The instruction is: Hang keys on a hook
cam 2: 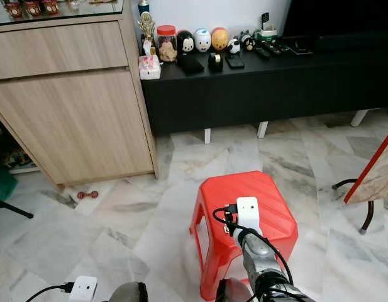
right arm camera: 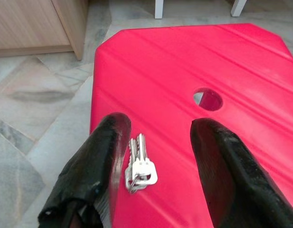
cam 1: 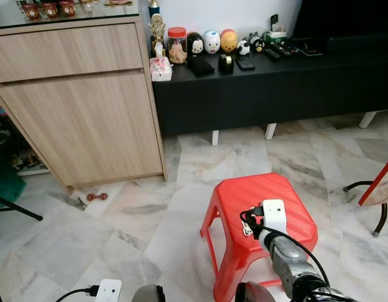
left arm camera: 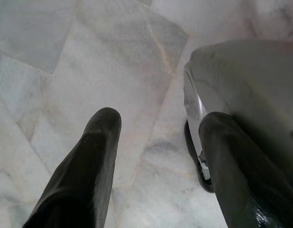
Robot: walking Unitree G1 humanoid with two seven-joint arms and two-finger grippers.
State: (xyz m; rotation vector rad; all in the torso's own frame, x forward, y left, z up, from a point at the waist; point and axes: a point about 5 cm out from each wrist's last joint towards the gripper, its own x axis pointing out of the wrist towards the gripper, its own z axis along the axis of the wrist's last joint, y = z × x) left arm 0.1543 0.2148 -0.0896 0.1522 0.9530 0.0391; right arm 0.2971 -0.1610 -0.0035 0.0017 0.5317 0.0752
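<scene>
**Supervisor:** Report right arm status.

**Operator:** I have the right gripper (right arm camera: 158,137) positioned above the red stool (cam 1: 244,195). Fingers are spread apart, grasping nothing. The keys (right arm camera: 139,165) lie flat on the stool seat, near its edge, between the two fingertips and just beside one finger (right arm camera: 106,152). I cannot tell whether that finger touches them.

**Supervisor:** Left arm?

**Operator:** I see the left gripper (left arm camera: 155,137) hanging low over the marble floor (cam 1: 143,220), fingers released, empty.

**Supervisor:** Surroundings?

**Operator:** Ahead I see a wooden cabinet (cam 1: 80,107) and a black low console (cam 1: 275,88) carrying small figurines and a jar (cam 1: 177,45). The stool seat has a round hole (right arm camera: 208,99) at its centre.
</scene>
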